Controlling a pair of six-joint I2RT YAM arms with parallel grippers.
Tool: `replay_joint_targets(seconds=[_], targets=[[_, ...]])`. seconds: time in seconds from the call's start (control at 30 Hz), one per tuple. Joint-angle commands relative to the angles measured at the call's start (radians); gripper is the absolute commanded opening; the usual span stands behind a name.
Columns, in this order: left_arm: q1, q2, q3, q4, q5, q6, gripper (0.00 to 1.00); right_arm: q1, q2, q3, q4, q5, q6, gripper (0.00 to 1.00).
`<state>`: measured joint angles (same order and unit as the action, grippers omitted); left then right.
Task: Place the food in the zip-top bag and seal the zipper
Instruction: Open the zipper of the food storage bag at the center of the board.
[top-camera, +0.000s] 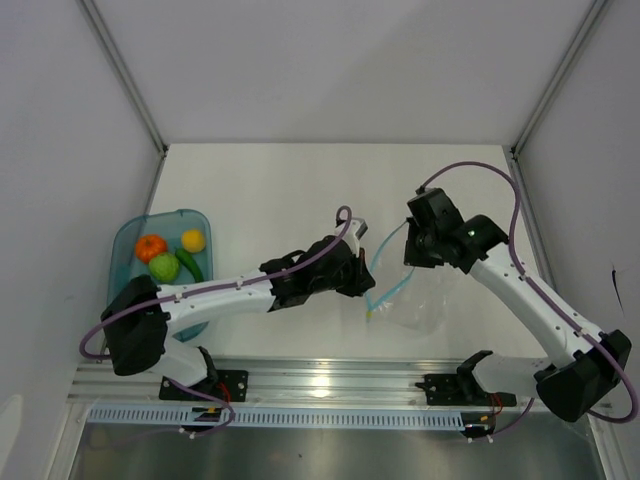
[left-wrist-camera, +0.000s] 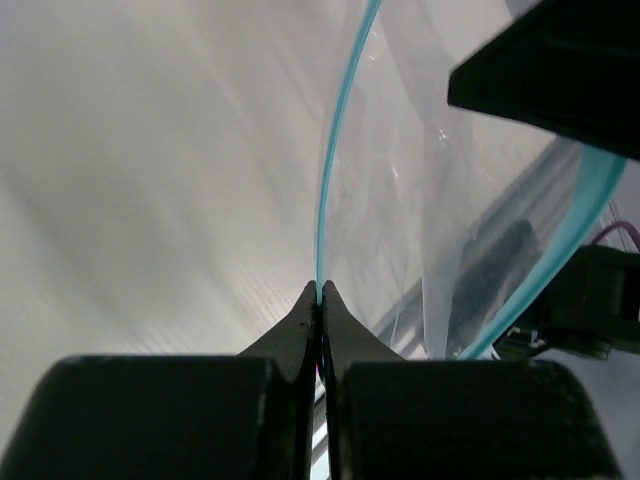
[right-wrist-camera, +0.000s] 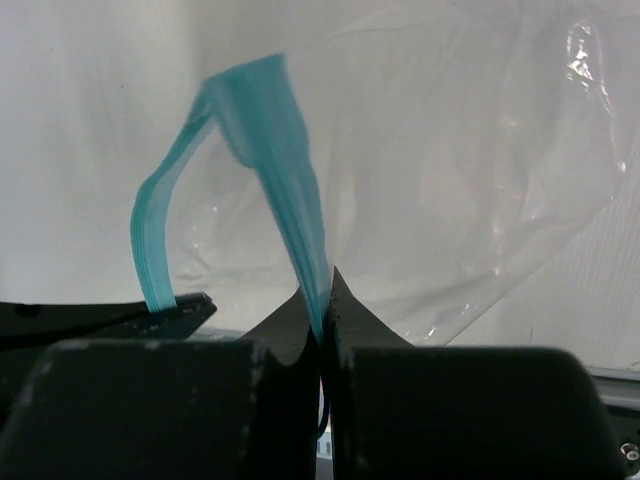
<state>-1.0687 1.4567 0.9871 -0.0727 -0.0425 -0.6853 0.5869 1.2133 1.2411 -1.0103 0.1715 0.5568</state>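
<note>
The clear zip-top bag hangs between my two grippers at the table's middle right, its light blue zipper spread into an open loop. My left gripper is shut on one side of the zipper. My right gripper is shut on the other side of the zipper. The food lies far left in a teal tray: an orange fruit, a yellow one, a green round one and a slim green chili.
An aluminium rail runs along the near edge with both arm bases on it. White walls close in the left, right and far sides.
</note>
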Motion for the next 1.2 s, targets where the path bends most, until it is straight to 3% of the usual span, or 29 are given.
replay_joint_targets(seconds=[0.0,0.2,0.37,0.57,0.63,0.7,0.77,1.0,1.17], targets=[[0.035,-0.006,-0.005,-0.015,-0.056,-0.029,0.01,0.010,0.026,0.011,0.062,-0.050,-0.051,0.00],[0.079,-0.041,-0.126,0.059,-0.076,-0.016,0.01,0.048,0.054,0.006,0.107,-0.055,-0.044,0.00],[0.090,-0.013,-0.133,0.066,-0.045,0.013,0.01,0.053,0.074,0.011,0.142,-0.075,-0.061,0.00],[0.090,-0.076,-0.151,0.096,-0.046,0.061,0.45,0.064,0.107,0.006,0.174,-0.099,-0.069,0.00],[0.092,-0.126,-0.154,0.080,-0.085,0.085,0.53,0.068,0.117,-0.005,0.188,-0.105,-0.072,0.00],[0.093,-0.168,-0.162,0.039,-0.114,0.096,0.82,0.068,0.118,-0.015,0.202,-0.116,-0.075,0.00],[0.098,-0.235,-0.165,-0.010,-0.161,0.104,0.98,0.068,0.126,-0.020,0.211,-0.124,-0.084,0.00],[0.154,-0.478,-0.166,-0.253,-0.350,0.064,0.99,0.068,0.144,-0.028,0.217,-0.129,-0.116,0.00],[0.366,-0.584,-0.143,-0.485,-0.416,0.021,0.99,0.067,0.147,-0.037,0.220,-0.132,-0.136,0.00]])
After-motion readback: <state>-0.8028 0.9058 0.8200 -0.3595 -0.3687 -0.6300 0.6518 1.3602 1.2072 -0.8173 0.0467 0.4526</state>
